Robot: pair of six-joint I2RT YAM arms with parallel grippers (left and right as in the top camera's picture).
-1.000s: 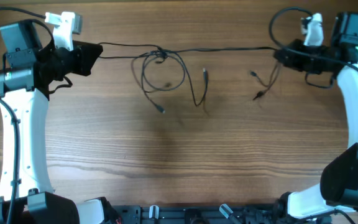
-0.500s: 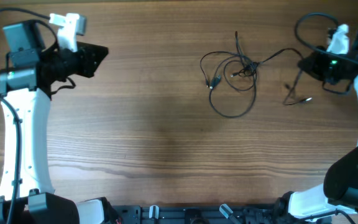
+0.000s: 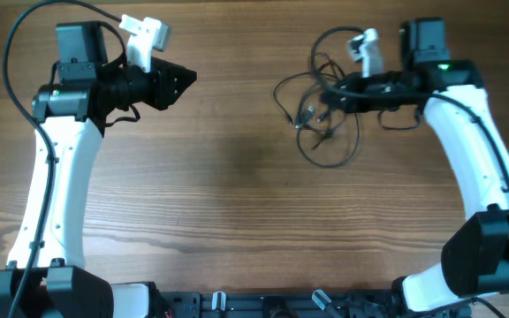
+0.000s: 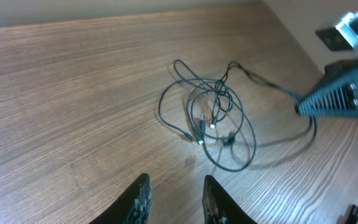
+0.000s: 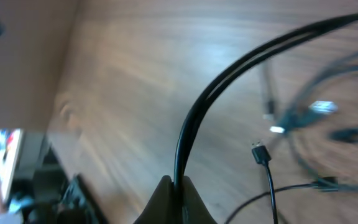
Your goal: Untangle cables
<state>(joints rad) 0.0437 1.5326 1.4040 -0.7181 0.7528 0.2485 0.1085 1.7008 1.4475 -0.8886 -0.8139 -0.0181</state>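
Note:
The cables point(image 3: 325, 124) are thin black cords lying in a tangled heap of loops on the wooden table, right of centre; they also show in the left wrist view point(image 4: 213, 121). My right gripper point(image 3: 325, 93) is over the heap and shut on a doubled black cable strand point(image 5: 194, 130), which rises from between its fingers point(image 5: 163, 202). A loose plug end point(image 5: 261, 152) hangs beside it. My left gripper point(image 3: 184, 79) is open and empty, well to the left of the heap; its fingertips point(image 4: 143, 190) stand apart above bare wood.
The table's far edge runs well beyond the heap point(image 4: 166, 9). The right arm's white links point(image 3: 475, 150) stretch along the right side, the left arm's point(image 3: 60, 177) along the left. Thicker black arm wiring loops above each wrist point(image 3: 25, 35).
My left gripper let go of the cable and now stands open. My right gripper swept left over the heap with a strand. The stretched cable collapsed into a tangle on the right.

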